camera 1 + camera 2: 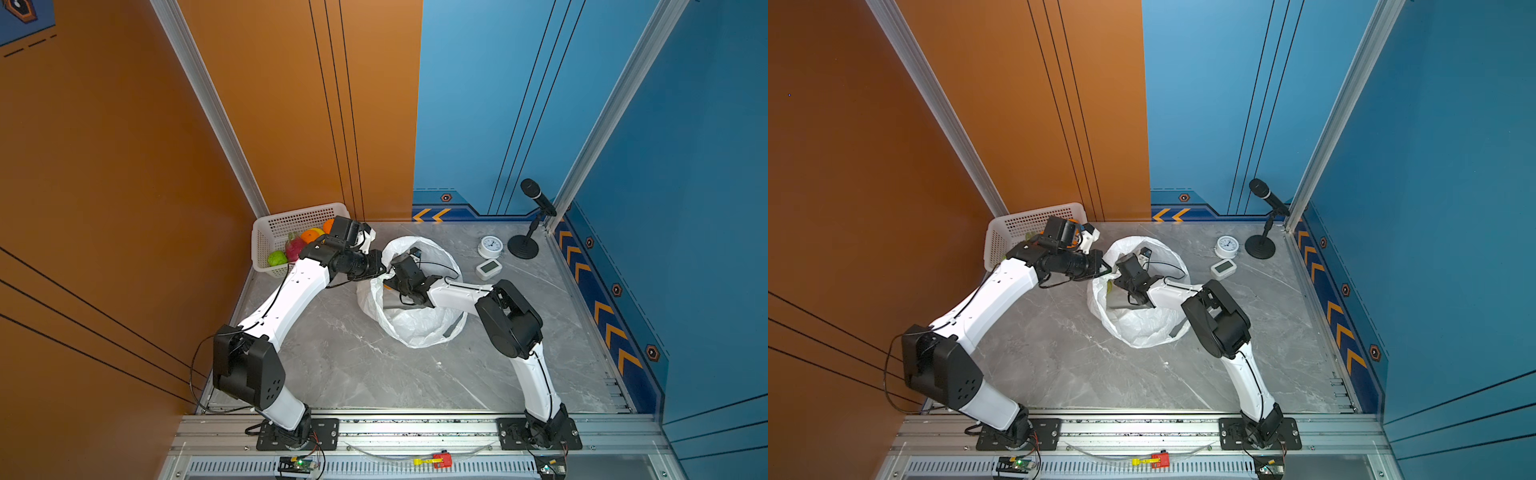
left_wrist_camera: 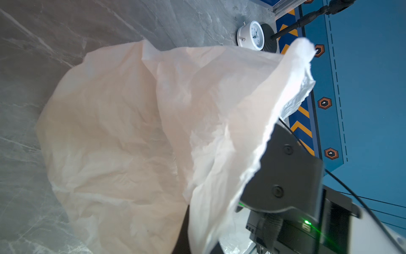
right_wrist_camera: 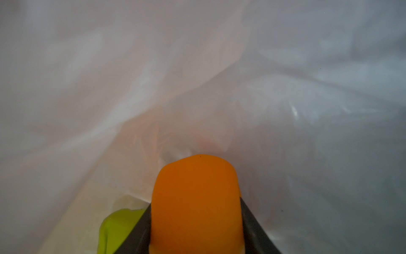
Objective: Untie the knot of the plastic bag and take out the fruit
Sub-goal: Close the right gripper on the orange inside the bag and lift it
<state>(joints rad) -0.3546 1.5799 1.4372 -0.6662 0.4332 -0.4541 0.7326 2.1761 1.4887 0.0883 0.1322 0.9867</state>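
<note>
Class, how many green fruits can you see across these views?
2. The first green fruit sits in the white basket; the second green fruit lies inside the plastic bag beside the orange. More may be hidden.
</note>
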